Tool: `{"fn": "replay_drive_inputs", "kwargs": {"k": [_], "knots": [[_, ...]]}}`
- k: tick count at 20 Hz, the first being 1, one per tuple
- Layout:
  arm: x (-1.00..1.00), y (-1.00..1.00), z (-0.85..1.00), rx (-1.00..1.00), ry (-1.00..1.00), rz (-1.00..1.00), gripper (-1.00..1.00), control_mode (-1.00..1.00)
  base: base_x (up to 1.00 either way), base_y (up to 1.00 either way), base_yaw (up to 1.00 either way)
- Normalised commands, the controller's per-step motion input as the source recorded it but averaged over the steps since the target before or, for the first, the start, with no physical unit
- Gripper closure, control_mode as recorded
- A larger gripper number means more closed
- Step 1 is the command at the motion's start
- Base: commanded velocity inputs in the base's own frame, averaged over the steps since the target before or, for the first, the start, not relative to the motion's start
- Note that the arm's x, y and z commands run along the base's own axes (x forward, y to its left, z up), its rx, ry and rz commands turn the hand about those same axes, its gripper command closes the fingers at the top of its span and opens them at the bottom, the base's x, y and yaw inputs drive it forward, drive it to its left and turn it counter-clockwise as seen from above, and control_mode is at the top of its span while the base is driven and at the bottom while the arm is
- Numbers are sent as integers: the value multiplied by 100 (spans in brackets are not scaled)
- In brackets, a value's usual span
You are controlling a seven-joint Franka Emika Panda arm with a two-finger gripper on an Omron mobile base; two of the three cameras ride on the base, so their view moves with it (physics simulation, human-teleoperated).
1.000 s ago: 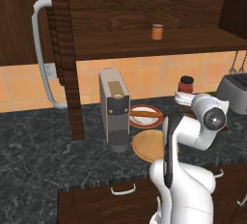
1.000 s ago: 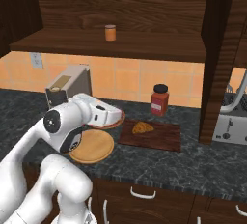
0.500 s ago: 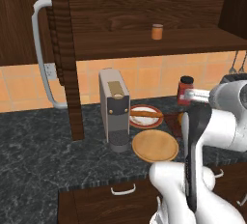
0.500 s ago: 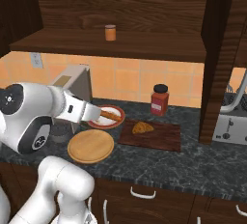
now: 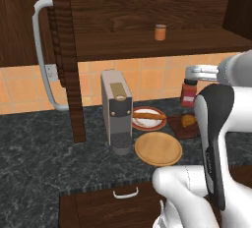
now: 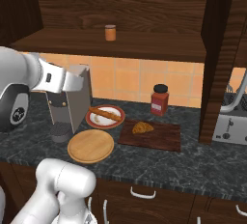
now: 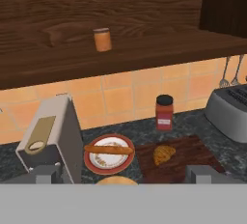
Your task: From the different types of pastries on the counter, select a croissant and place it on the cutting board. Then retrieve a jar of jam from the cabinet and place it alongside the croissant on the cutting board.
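Note:
The croissant (image 7: pixel 164 154) (image 6: pixel 143 127) lies on the dark cutting board (image 7: pixel 195 153) (image 6: pixel 161 138), near its left end. On the shelf of the open cabinet (image 6: pixel 144 44) stands the orange jar of jam (image 7: pixel 102 39) (image 5: pixel 160 32) (image 6: pixel 110 32). A stick-shaped pastry (image 7: pixel 108 148) rests on a red-rimmed plate (image 6: pixel 103 117). My gripper (image 7: pixel 125 175) is open, with its fingertips (image 7: pixel 46 175) far apart and nothing between them. It hangs above the counter (image 6: pixel 202 160), below shelf height, and faces the cabinet.
A grey coffee machine (image 5: pixel 117 111) stands left of the plates. A round wooden plate (image 5: pixel 158 148) lies at the counter's front. A red bottle (image 6: pixel 159 100) stands behind the board, and a toaster (image 7: pixel 229 112) sits to the right. The cabinet door's handle (image 5: pixel 42 50) juts out at the left.
My arm has swung up from low over the round plate, so the hand now sits higher and faces the shelf. The croissant, jar and plates have stayed put.

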Motion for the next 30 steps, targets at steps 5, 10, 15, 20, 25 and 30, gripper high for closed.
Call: {"fn": "replay_drive_inputs", "kwargs": {"k": [5,10,15,20,25,30], "knots": [[2,18,79,-1,-8,21,-100,-100,0,0,0],[6,7,15,0,-1,9,-100,-100,0,0,0],[41,0,3,-7,-21,5,-100,-100,0,0,0],[34,0,0,-5,-16,3,-100,-100,0,0,0],[41,-1,0,-2,-4,0,-100,-100,0,0,0],[60,-7,0,-2,-6,0,-100,-100,0,0,0]]}}
